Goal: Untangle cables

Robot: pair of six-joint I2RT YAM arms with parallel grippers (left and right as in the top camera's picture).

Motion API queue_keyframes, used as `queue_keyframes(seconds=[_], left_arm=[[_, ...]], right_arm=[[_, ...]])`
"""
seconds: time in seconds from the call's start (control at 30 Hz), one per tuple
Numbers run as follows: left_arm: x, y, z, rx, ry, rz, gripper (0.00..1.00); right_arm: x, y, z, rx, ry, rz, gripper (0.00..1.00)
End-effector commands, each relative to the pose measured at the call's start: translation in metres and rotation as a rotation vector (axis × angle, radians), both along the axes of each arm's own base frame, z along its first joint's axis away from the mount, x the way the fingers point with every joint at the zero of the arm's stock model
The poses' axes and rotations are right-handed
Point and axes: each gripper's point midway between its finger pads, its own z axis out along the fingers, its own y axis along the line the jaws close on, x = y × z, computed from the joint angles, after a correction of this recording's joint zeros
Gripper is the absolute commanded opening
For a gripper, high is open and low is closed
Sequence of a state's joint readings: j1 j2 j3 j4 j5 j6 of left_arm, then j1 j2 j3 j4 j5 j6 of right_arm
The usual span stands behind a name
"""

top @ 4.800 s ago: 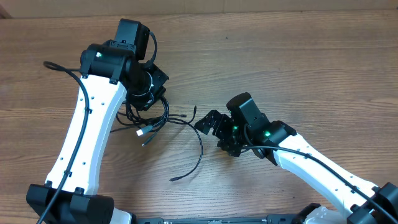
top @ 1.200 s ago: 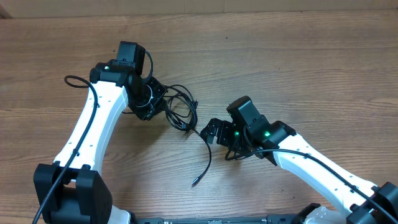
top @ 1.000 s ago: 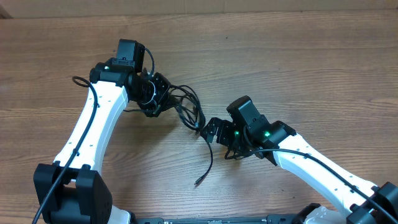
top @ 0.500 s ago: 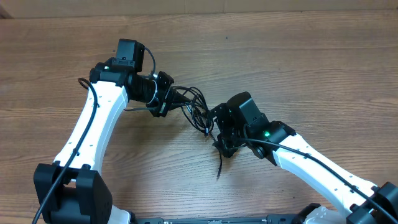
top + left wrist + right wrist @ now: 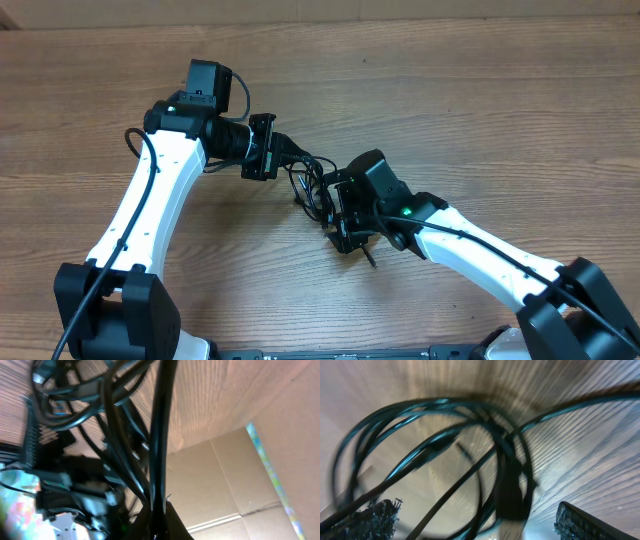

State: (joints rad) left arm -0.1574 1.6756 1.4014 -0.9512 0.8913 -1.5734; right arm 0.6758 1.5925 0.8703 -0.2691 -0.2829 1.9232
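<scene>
L tool (image 5: 278,157) clamped on cables (image 5: 312,186); R tool (image 5: 338,214) wide open beside them.

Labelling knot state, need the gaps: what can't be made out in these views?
Overhead: how the cables cross; bunch too small, partly under the right gripper.
Right wrist: plug ends; motion blur smears the loops.
Left wrist: which strand the left gripper pinches; fingers cut off at the bottom edge, strands overlap.

Brown wood-grain table (image 5: 480,90) — beyond its edge, plain tan panels (image 5: 225,485) with a pale seam
</scene>
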Motion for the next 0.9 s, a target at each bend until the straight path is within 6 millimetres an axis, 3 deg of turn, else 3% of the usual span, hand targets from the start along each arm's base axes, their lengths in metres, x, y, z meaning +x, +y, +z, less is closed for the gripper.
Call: queue_keyframes(seconds=[0.0,0.17,0.3,0.37,0.53,0.73,0.83,0.87], left_arm=[[0.008,-0.011,0.034,-0.142,-0.046,-0.007,0.04],[0.041,0.004,0.077,-0.323,-0.164,0.033,0.04],[0.07,0.016,0.109,-0.381,-0.326,0.065,0.04],[0.086,0.027,0.127,-0.397,-0.417,0.1,0.04],[0.122,0.066,0.16,-0.346,-0.695,0.22,0.04],[0.133,0.108,0.16,-0.262,-0.81,0.273,0.04],[0.121,0.104,0.16,-0.302,-0.795,0.2,0.04],[0.115,0.095,0.157,-0.328,-0.752,0.17,0.04]], right_arm=[[-0.002,0.003,-0.015,-0.011,0.058,-0.037,1.0],[-0.003,0.002,-0.022,-0.024,0.079,-0.043,0.99],[-0.012,-0.007,-0.03,-0.089,0.073,0.02,0.82],[-0.021,-0.022,-0.041,-0.19,0.054,0.1,0.75],[-0.045,-0.059,-0.059,-0.388,0.087,0.235,0.75],[-0.058,-0.106,-0.068,-0.59,0.148,0.243,0.75],[-0.051,-0.112,-0.067,-0.591,0.131,0.272,0.86],[-0.043,-0.101,-0.065,-0.537,0.067,0.349,0.94]])
